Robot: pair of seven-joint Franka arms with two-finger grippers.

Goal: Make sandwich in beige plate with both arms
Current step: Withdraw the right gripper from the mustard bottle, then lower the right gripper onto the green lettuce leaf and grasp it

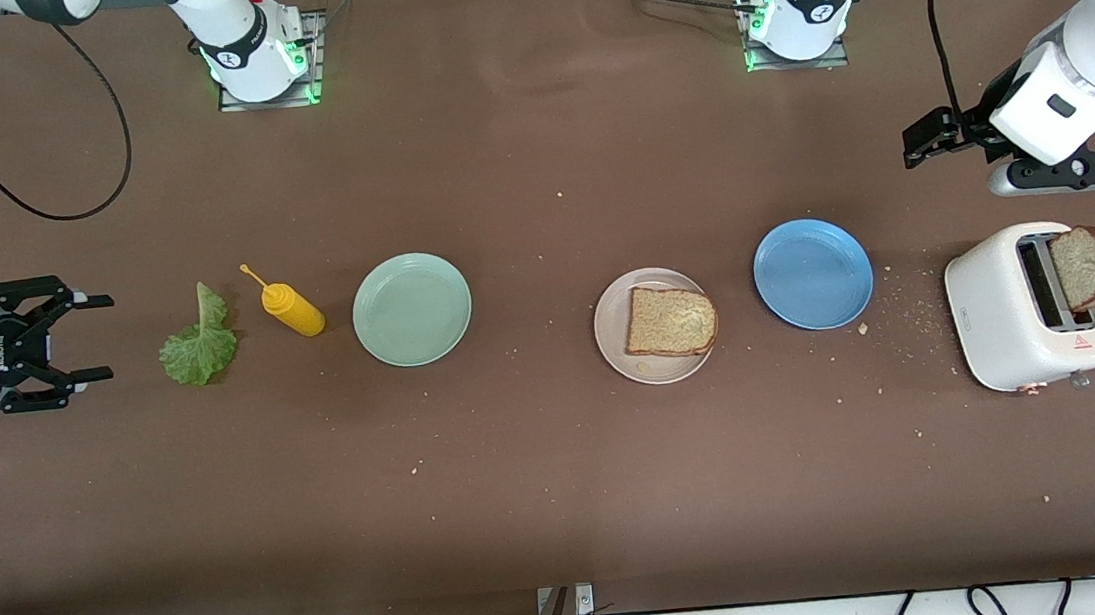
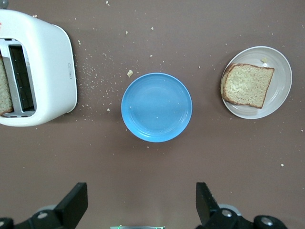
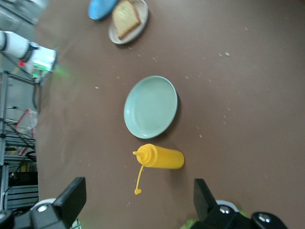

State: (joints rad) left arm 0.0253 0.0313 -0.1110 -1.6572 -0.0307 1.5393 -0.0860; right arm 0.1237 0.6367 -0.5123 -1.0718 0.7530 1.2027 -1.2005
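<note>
Both grippers wide open and empty, left gripper (image 1: 923,139) upper right, right gripper (image 1: 78,338) far left; bread slice (image 1: 669,321) on beige plate (image 1: 613,341) at centre.

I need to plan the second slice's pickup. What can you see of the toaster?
The toaster is white, glossy and rounded, with two top slots and a red warning mark on its end. It lies at the left arm's end of the table, beside the blue plate. A bread slice sticks out of one slot. Crumbs surround it.

Row along the tabletop, from the right arm's end — lettuce leaf (image 1: 198,341), bottle (image 1: 290,306), plate (image 1: 412,309), bread slice (image 1: 669,321) on plate (image 1: 616,341), plate (image 1: 812,273), toaster (image 1: 1006,319) — reaching the left arm's end.
</note>
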